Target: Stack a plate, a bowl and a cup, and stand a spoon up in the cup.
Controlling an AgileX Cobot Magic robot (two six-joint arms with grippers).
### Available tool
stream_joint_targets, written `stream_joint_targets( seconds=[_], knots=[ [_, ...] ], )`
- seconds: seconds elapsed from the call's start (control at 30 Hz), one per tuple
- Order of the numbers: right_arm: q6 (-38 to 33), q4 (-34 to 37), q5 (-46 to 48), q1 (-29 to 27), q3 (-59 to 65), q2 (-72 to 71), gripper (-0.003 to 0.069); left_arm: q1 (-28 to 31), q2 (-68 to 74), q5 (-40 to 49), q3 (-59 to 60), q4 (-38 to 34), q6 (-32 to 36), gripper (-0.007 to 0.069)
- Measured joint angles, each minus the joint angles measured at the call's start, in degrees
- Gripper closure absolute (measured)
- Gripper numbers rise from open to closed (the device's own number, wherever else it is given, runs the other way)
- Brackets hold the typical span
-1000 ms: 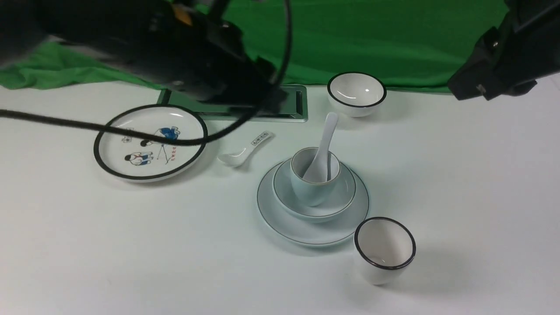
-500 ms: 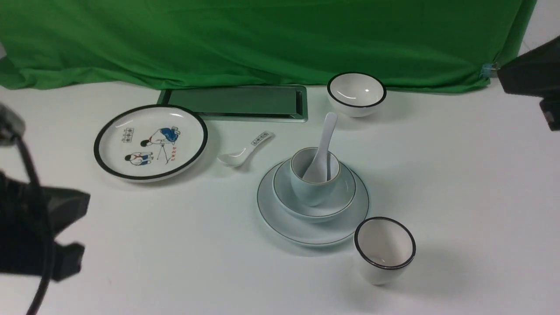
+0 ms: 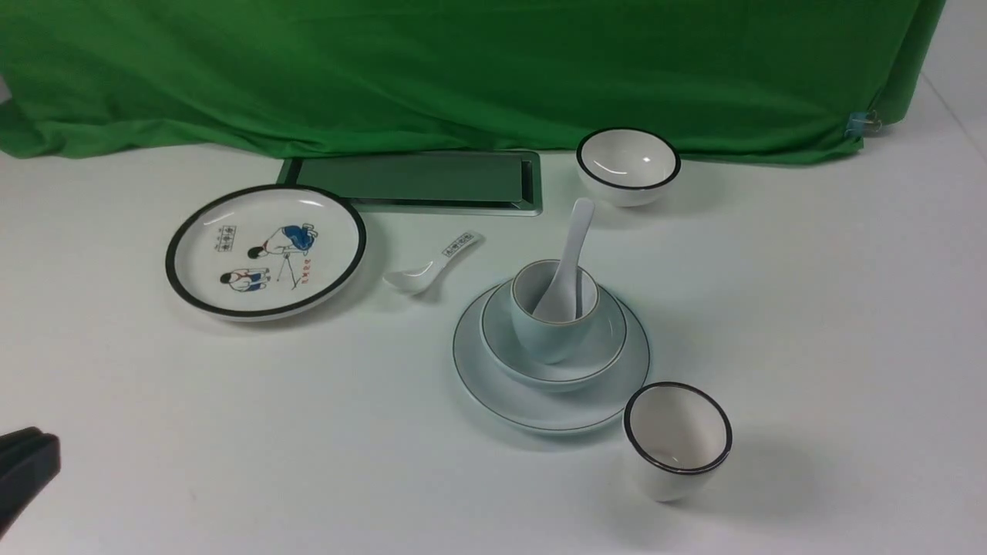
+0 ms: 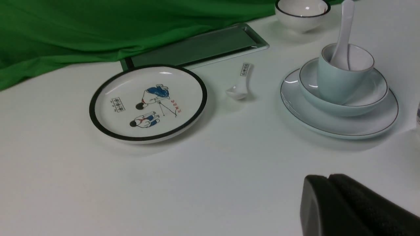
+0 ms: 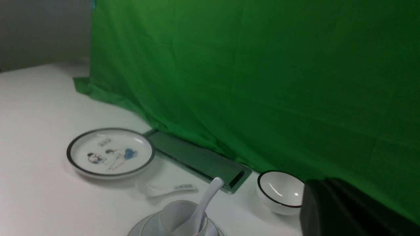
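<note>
Plate: the plain pale bluish-white round plate (image 3: 540,410) with a thin dark rim line lies flat on the white table (image 3: 231,432), a little right of centre in the front view.
Bowl: the wide shallow pale bluish-white bowl (image 3: 608,343) sits centred on that plate.
Cup: the handleless pale blue-green cup (image 3: 542,337), white inside, stands upright in the bowl.
Spoon: the glossy white ceramic soup spoon (image 3: 576,239) has its scoop down in the cup, and its long handle rises out, tilted toward the green cloth (image 3: 463,69).
Left gripper: only a black tip of the left gripper (image 3: 21,462) shows at the table's near left edge, well apart from the stack. Its jaws are shut.
Right gripper: the right gripper (image 5: 344,209) is a dark blurred mass in its own wrist view. Its jaws are all but shut.
Left of the stack: a black-rimmed plate with cartoon figures (image 3: 266,254) and, between the two plates, a small white spoon with printed marks (image 3: 432,266).
Behind: a small white bowl with bold black rim (image 3: 628,166) and a metal-framed panel (image 3: 416,181).
In front: a white cup with bold black rim (image 3: 678,439), just beside the plate's near right edge.
</note>
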Motion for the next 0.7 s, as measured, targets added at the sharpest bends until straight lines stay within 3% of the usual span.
stream_joint_targets(
  seconds=[0.7],
  knots=[
    [0.00,0.21,-0.93,0.00,2.64,-3.15,0.0578,0.00,0.00,0.01,0.25,0.14,0.43,0.0655]
  ],
)
